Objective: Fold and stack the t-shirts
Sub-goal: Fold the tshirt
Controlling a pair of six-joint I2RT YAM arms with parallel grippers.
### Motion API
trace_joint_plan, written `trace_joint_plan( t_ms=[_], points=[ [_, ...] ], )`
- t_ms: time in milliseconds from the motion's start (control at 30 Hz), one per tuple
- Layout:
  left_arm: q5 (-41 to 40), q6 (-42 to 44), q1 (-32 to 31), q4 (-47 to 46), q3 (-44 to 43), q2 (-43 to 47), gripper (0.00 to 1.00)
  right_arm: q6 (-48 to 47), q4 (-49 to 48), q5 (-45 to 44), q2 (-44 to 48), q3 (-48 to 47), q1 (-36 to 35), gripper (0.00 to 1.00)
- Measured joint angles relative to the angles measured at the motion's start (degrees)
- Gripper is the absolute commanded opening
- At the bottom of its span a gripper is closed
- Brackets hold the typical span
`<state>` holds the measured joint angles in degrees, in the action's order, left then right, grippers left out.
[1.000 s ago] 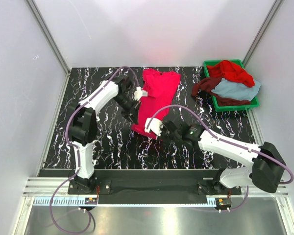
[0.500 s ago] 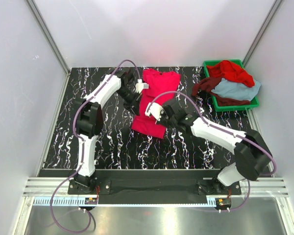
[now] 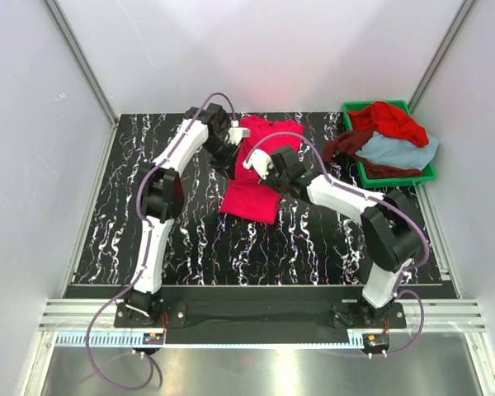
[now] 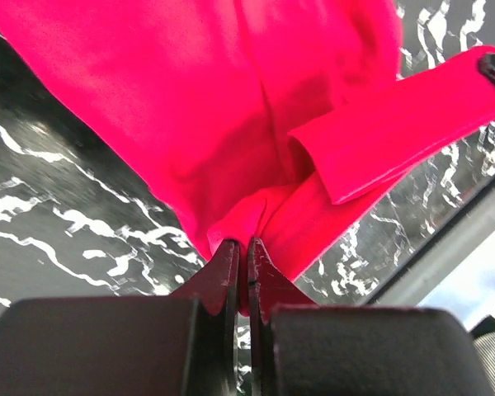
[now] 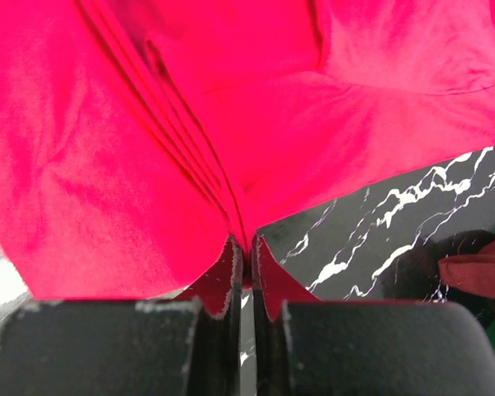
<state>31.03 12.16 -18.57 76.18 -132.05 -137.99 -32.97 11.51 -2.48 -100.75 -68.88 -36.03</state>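
A crimson-pink t-shirt (image 3: 256, 177) lies lengthwise on the black marbled table (image 3: 190, 239), its near end folded back over its middle. My left gripper (image 3: 225, 167) is shut on the shirt's left edge, seen in the left wrist view (image 4: 242, 241). My right gripper (image 3: 274, 176) is shut on its right edge, seen in the right wrist view (image 5: 244, 241). The pink cloth fills only part of both wrist views (image 4: 256, 107) (image 5: 190, 124). A brighter red shirt (image 3: 388, 120), a dark maroon shirt (image 3: 355, 147) and a light blue-grey shirt (image 3: 400, 148) are heaped in the bin.
The green plastic bin (image 3: 359, 167) stands at the table's back right corner, the maroon shirt spilling over its left side. White walls and metal posts enclose the table. The arms' bases sit on the rail at the near edge.
Both grippers have moved toward the back of the table, carrying the shirt's near end up and over its middle. The shirt now lies shorter.
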Motion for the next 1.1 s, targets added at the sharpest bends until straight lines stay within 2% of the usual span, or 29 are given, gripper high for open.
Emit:
trace_joint_plan(
  t_ms=[400, 667, 767, 800, 900, 933, 1000, 1067, 1100],
  points=[
    [-4.0, -3.89, 0.11, -6.14, -3.72, -3.21, 0.0, 0.26, -0.92, 0.09, -5.79, -4.87, 2.58, 0.0],
    [-6.16, -5.7, 0.11, -11.54, -4.48, -4.5, 0.08, 0.7, -2.49, 0.09, -7.54, -5.05, 3.15, 0.0],
    [-6.84, -6.32, 0.11, -12.85, -4.83, -5.16, 0.19, 0.98, -2.93, 0.09, -8.83, -5.22, 3.26, 0.0],
    [-7.28, -6.49, 0.11, -13.35, -4.85, -5.31, 0.33, 1.09, -2.93, 0.02, -9.38, -5.4, 3.28, 0.0],
    [-9.33, -6.6, 0.35, -14.27, -4.85, -5.55, 0.53, 1.44, -2.8, -0.63, -11.08, -5.81, 3.8, 0.0],
    [-9.99, -6.73, 0.52, -14.56, -4.85, -5.55, 0.65, 1.68, -2.73, -1.07, -11.72, -5.92, 4.07, 0.0],
    [-11.34, -6.88, 0.87, -14.91, -5.16, -5.55, 0.72, 2.05, -2.6, -1.64, -12.85, -6.29, 4.55, 0.0],
    [-13.05, -7.17, 1.05, -15.37, -5.62, -5.55, 0.77, 2.45, -2.6, -2.64, -13.88, -6.8, 4.94, 0.09],
    [-13.88, -7.17, 1.16, -15.63, -5.88, -5.55, 0.77, 2.62, -2.62, -3.02, -14.12, -6.97, 5.05, 0.18]
  ],
)
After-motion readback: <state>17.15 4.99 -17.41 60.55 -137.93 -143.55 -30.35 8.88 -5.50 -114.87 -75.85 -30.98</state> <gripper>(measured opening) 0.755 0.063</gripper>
